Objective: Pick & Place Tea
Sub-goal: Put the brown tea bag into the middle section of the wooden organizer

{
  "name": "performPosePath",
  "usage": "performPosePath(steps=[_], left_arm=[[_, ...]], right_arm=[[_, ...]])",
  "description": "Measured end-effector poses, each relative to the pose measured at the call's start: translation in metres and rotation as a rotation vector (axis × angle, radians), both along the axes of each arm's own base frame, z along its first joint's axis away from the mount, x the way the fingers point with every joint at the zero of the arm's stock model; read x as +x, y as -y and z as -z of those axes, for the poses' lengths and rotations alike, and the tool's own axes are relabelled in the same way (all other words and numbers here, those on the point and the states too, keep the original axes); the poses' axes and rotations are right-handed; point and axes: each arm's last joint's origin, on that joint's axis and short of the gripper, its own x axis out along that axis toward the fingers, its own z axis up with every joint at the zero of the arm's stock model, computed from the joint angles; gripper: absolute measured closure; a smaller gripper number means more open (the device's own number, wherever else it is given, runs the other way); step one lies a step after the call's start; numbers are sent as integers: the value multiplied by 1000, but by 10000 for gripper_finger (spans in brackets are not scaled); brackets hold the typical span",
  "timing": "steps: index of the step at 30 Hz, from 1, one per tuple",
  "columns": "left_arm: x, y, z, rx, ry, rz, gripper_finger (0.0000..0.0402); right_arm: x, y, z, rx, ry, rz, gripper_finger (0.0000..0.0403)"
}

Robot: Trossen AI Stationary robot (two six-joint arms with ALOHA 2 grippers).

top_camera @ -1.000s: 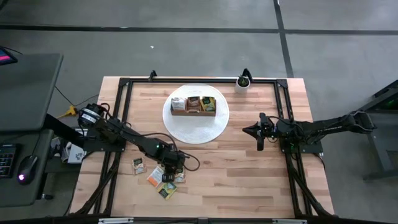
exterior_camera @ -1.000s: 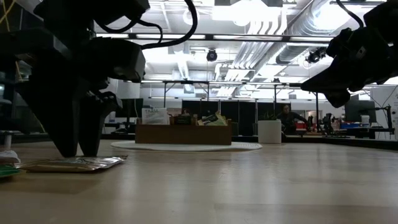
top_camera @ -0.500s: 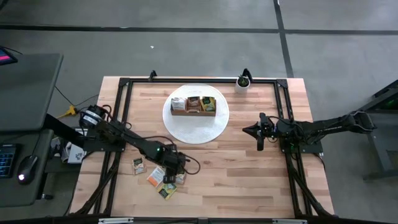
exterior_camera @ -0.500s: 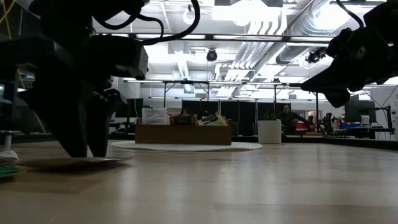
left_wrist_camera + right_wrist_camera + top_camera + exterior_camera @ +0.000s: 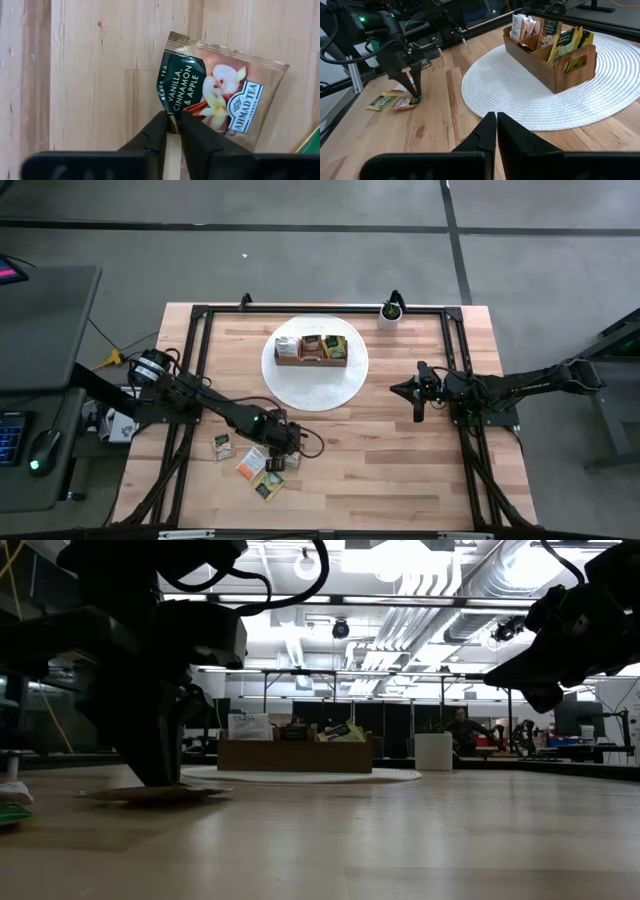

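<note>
At the near left of the desk [image 5: 400,470] a few loose sachets lie scattered: a green-yellow sachet [image 5: 266,489] nearest the edge, a white-orange sachet [image 5: 250,463] just beyond it, and a tan sachet [image 5: 222,445] a little further left; they lie flat and at odd angles, apparently dropped there as the supply to be sorted. Among them the left end effector [image 5: 284,444] stands pointed down at the desk with its fingers [image 5: 159,135] pinched on the edge of a vanilla sachet [image 5: 220,97]; the grip takes only the thin border, seemingly because a flat packet on a flat surface offers nothing else to hold; in the low view the sachet looks to rest on the wood, not yet lifted. Its label reads "BLACK TEA", "VANILLA, CINNAMON & APPLE" and "AHMAD TEA"; writing on the other packets is too small to read. Further back, at mid right, the right end effector [image 5: 417,404] hangs above bare wood with its fingers closed on nothing, waiting clear of the work. Beyond, toward the far middle, a white round mat [image 5: 345,385] carries the wooden box [image 5: 311,360], where sachets already stand upright in three compartments, presumably the destination; a small potted plant [image 5: 390,313] sits at the far edge.
</note>
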Motion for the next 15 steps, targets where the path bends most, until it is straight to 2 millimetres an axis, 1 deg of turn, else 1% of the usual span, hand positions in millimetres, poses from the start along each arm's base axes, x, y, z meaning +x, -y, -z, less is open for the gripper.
performPosePath(steps=[4,11,15], left_arm=[[0,0,0,-1,2,1,394],[0,0,0,5,1,4,400],[-2,-1,-7,14,21,24,401]], right_arm=[[0,0,0,0,1,0,391],[0,0,0,0,1,0,391],[0,0,0,0,0,0,391]])
